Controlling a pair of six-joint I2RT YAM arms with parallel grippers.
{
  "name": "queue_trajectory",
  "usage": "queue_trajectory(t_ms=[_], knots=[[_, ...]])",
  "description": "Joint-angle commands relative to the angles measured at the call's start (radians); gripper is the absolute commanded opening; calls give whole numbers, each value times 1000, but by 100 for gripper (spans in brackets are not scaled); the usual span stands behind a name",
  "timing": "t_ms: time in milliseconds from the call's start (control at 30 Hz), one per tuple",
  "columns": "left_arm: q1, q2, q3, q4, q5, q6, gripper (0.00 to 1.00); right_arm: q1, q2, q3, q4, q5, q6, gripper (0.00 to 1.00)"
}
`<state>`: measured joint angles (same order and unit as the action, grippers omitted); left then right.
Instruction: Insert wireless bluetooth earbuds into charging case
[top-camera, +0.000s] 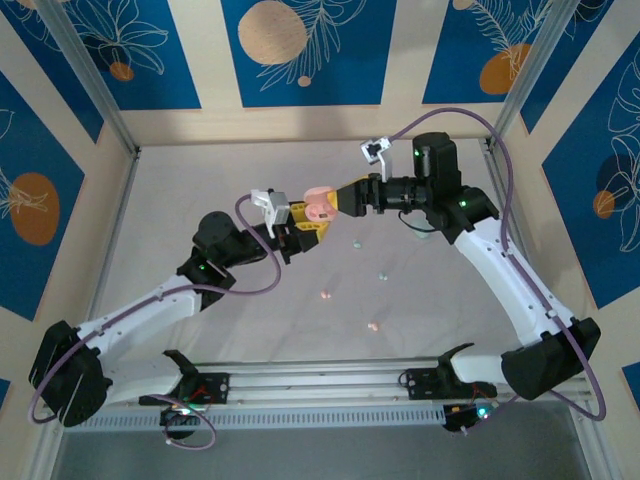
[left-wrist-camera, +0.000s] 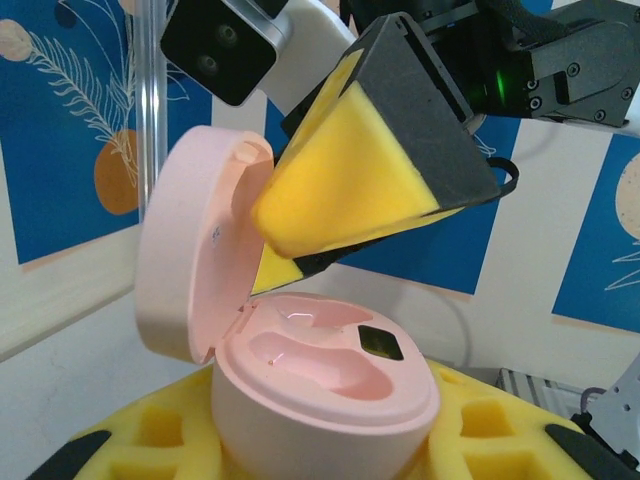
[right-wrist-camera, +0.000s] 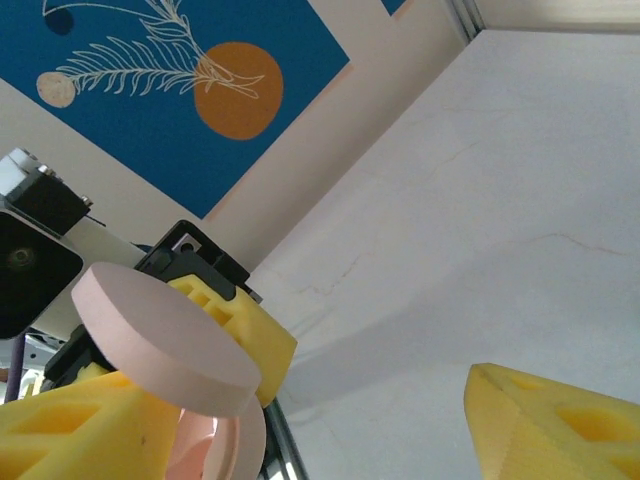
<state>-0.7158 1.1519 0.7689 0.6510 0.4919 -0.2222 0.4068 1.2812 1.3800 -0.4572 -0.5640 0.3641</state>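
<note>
Left wrist view shows the pink case (left-wrist-camera: 325, 390) sitting between the yellow pads of the left gripper (top-camera: 303, 218), which is closed narrow on its lower half and holds it up in the air. The lid (left-wrist-camera: 190, 250) stands open, tilted back to one side. Both sockets (left-wrist-camera: 300, 350) inside are empty. One finger (left-wrist-camera: 340, 190) of the right gripper (top-camera: 342, 199) hangs just above the sockets, and its tip is against the inner face of the lid. In the right wrist view the jaws of this gripper stand wide apart and hold nothing.

The earbuds (top-camera: 372, 326) lie scattered on the table (top-camera: 200, 180), below both grippers and toward the arm bases, well apart from the case.

The step in hand seems to be the opening of the case, and it looks done. No earbud is inserted yet. The next move probably asks the right gripper to leave the lid, go down to one earbud and close on it with care, because the nubs are tiny and may slip from the soft pads. The left gripper should keep the case level meanwhile.
</note>
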Motion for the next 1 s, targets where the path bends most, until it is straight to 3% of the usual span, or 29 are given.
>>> queue_trajectory(t_ms=[0, 233, 300, 400, 467, 600, 967], knots=[[-9, -43, -17, 51, -53, 35, 28, -32, -86, 19, 27, 26, 106, 76], [-9, -65, -48, 74, -98, 43, 29, -206, -239, -172, 94, 79, 242, 68], [-10, -70, -52, 77, -102, 44, 29, -253, -244, -234, 51, 128, 231, 62], [-9, -82, -61, 78, -113, 44, 29, -294, -186, -264, -96, 184, 226, 44], [-8, -94, -68, 75, -123, 47, 29, -293, -122, -263, -188, 183, 203, 40], [-9, -121, -81, 67, -150, 58, 29, -228, -5, -295, -248, 136, 172, 40], [-8, -229, -79, -2, -196, 98, 29, 104, 297, -268, -306, 322, 62, 33]])
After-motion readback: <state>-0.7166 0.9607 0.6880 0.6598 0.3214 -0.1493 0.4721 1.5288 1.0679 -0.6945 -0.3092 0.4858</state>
